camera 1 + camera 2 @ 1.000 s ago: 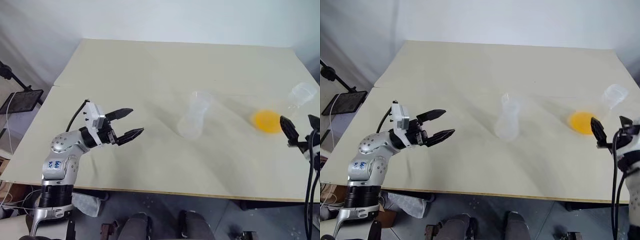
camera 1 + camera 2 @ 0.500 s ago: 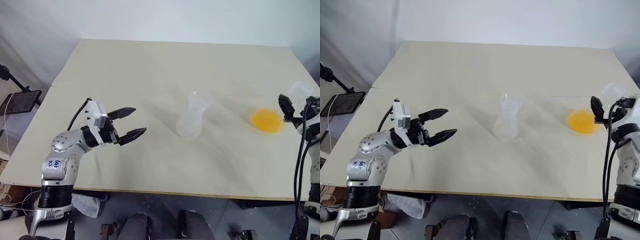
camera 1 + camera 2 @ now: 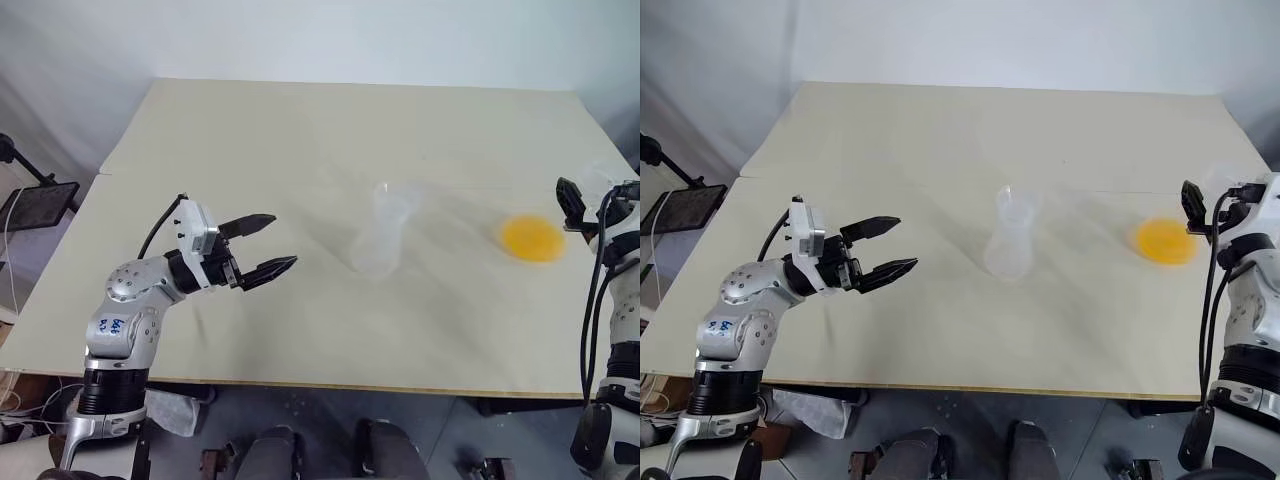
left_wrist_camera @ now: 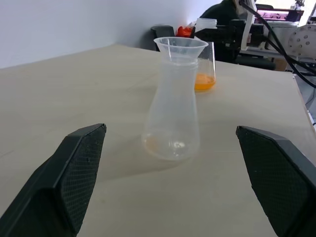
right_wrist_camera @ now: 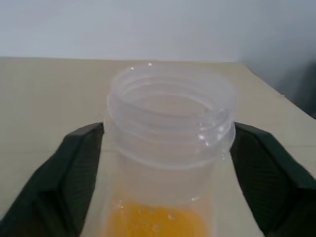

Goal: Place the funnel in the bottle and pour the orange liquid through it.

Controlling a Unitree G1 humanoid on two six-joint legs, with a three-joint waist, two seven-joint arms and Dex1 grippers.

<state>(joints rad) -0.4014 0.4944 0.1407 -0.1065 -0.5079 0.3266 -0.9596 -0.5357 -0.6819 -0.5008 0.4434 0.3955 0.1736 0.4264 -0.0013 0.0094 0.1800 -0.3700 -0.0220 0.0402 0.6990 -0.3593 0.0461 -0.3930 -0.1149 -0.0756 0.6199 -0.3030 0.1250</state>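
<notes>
Near the middle of the frame, on the pale surface (image 3: 300,150), the bottle (image 3: 378,245) is seen standing upright with the funnel (image 4: 180,47) already seated in its neck, so the first step can be judged done. At the right edge, the orange liquid (image 3: 533,239) is found pooled in a clear wide-mouthed flask (image 5: 170,148), whose neck is flanked by the fingers of the right tool (image 5: 168,173); firm contact cannot be told, and lifting and pouring are left. At lower left, the left tool (image 3: 262,245) is held spread open and empty, well apart from the bottle.
</notes>
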